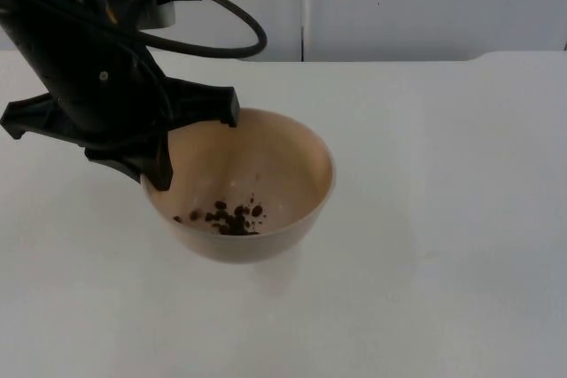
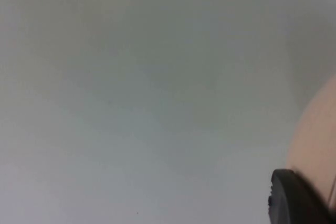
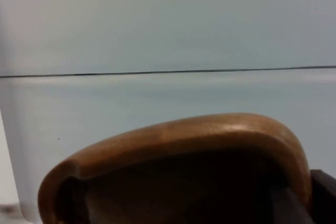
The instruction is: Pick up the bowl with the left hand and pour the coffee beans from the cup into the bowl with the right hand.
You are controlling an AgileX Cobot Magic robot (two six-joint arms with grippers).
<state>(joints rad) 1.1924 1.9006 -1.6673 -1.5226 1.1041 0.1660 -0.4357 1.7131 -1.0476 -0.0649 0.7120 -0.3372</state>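
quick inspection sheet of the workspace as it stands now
surface: white table, no spills seen
job's things: beige bowl with a few coffee beans at its bottom; brown cup, inside too dark to judge
clutter: nothing seen
grippers: left tool clamped on the bowl's left rim; right tool holds the cup, with the wall behind it
cables: nothing seen beyond the robot's own
surroundings: grey partition wall behind the table
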